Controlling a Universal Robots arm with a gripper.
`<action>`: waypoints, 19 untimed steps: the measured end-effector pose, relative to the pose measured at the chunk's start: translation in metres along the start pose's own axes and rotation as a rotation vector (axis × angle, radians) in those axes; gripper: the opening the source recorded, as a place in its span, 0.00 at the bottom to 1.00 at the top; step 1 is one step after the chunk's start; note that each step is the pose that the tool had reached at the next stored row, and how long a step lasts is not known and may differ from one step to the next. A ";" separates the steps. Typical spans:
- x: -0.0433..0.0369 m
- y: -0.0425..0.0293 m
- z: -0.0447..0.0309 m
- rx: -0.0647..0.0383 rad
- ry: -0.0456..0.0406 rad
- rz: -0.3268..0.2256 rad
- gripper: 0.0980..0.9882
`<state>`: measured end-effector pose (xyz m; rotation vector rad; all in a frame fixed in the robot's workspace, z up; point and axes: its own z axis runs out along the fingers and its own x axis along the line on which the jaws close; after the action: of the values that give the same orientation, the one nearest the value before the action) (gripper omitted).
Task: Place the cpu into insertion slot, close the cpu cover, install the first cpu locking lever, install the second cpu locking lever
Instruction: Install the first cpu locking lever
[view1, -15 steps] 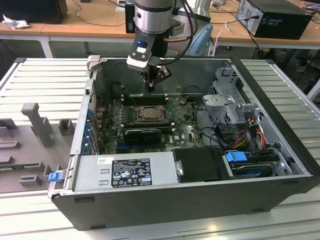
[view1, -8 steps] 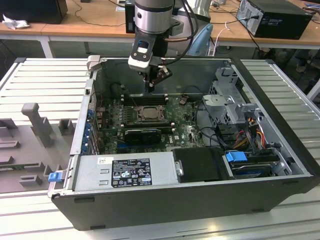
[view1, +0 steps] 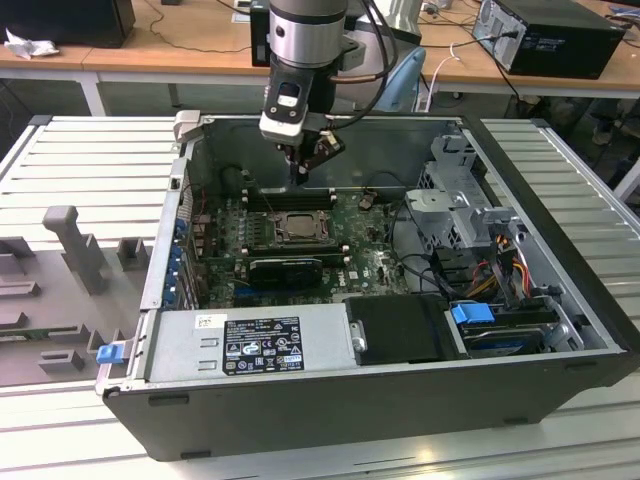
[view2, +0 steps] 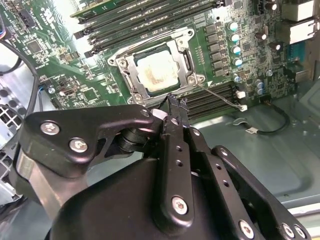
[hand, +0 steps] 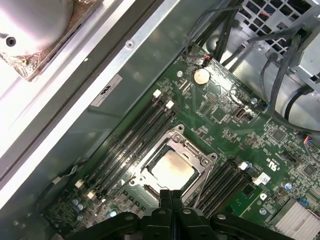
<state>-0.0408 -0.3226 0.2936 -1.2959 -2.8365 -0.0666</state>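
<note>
Slatted table (view1: 90, 150) bears case (view1: 400, 400), cpu (view2: 157, 71) socketed under cpu cover (view2: 131, 77); claw (hand: 170, 194) closed, empty

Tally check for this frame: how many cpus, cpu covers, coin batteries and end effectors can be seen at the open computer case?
cpu: 1
cpu cover: 1
coin battery: 1
end effector: 1
Total: 4
</note>
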 end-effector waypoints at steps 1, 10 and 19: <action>0.0000 0.0000 0.0000 0.000 0.0002 -0.007 0.01; 0.0000 0.0000 0.0000 0.002 0.0012 -0.088 0.01; 0.0000 0.0000 0.0000 0.003 0.0017 -0.144 0.01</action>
<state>-0.0409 -0.3226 0.2936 -1.0892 -2.9227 -0.0665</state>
